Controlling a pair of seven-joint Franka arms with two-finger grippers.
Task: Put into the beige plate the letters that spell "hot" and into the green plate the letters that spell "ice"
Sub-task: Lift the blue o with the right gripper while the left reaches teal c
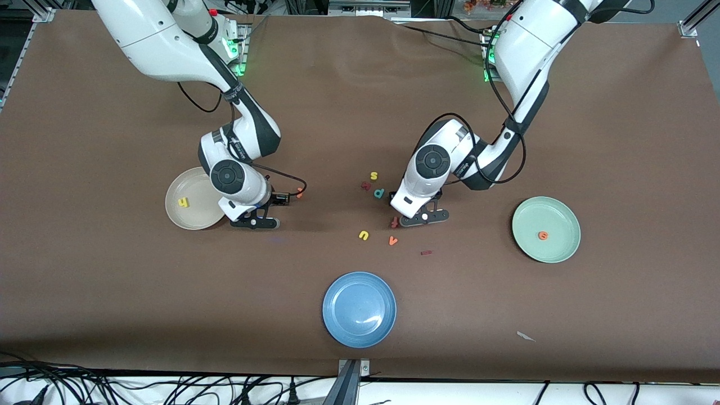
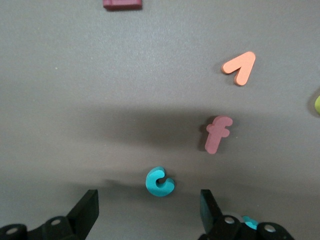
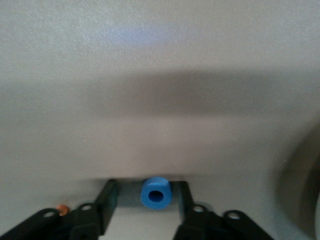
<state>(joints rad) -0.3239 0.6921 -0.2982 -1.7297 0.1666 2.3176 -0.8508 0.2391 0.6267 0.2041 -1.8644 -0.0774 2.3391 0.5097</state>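
Right gripper (image 3: 145, 210) closing around blue "o" (image 3: 156, 193) beside beige plate (image 1: 175, 216) rim, pads not visibly touching yet; left gripper (image 2: 149, 210) standing open over teal "c" (image 2: 159, 181) mid-table; risk: tiny foam letter squirting sideways if pinched off-centre

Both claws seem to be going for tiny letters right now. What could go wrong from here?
1. The right gripper has its open fingers on either side of the blue o. The letter is small, round and closer to one finger, so it might pop out sideways when squeezed.
2. The left gripper hangs open over the teal c. The reddish f lies close by, so a finger coming down could nudge it or pinch the c crookedly.
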